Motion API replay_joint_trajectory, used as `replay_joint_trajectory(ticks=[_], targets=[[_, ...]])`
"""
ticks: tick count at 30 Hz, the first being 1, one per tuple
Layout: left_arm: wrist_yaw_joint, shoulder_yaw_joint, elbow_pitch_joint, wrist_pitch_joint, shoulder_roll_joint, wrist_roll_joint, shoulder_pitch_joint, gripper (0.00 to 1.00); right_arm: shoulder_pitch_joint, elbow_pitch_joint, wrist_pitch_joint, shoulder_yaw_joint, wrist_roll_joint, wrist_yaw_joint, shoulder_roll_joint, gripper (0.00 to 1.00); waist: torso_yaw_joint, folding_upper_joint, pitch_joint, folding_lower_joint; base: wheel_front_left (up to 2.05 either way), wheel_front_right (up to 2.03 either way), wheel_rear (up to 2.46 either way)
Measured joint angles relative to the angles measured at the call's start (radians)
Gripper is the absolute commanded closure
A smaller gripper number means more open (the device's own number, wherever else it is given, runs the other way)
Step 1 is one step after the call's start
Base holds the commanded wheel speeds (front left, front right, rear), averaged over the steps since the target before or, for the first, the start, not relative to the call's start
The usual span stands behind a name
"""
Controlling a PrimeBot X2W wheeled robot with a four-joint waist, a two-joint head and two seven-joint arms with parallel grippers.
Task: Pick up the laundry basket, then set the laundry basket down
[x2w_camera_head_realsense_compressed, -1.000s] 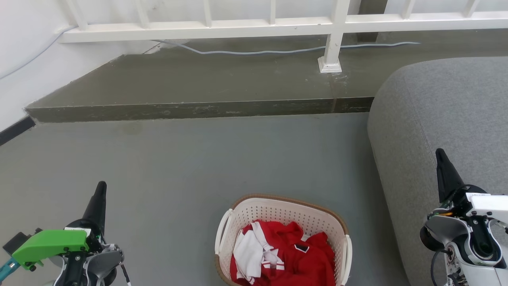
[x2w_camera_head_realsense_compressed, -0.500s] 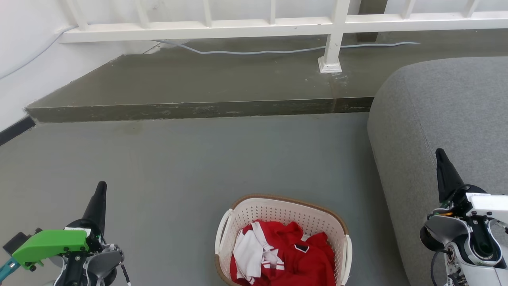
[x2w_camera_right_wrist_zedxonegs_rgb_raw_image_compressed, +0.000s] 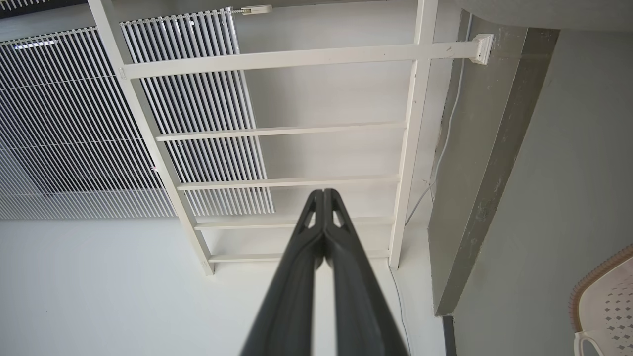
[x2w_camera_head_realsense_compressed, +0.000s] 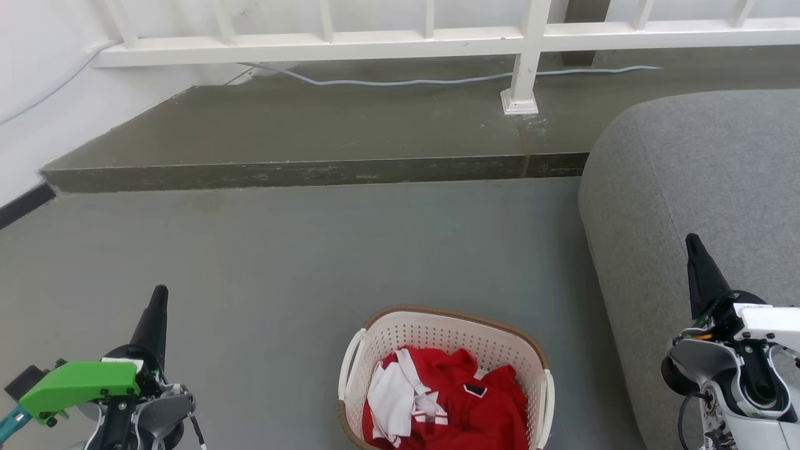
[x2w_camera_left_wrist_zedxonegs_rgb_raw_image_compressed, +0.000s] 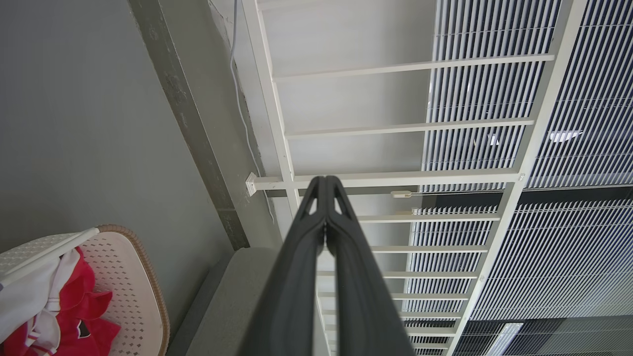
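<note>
Grey sofa [x2w_camera_head_realsense_compressed: 700, 169], white railing [x2w_camera_head_realsense_compressed: 312, 45], perhaps a cable [x2w_camera_head_realsense_compressed: 400, 82] behind.

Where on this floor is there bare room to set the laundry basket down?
The widest bare patch is the grey floor between the laundry basket and the raised step. Another lies between the basket and the left end effector. It is tight on the right, where the grey couch stands close beside the basket; the step carries a cable.

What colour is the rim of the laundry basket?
Brown, with a woven look, around the cream laundry basket; it shows best in the head view.
</note>
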Motion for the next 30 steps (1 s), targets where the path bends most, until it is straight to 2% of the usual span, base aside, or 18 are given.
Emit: replay_joint_trajectory(ticks=[30], targets=[[0.000,0.001,0.000,0.000,-0.001,0.000,0.000,1.00,0.000,0.000,0.001,-0.001,0.000,0.000,0.001,1.00,0.000,0.0000,0.000,0.0000,0.00,0.00,0.00]])
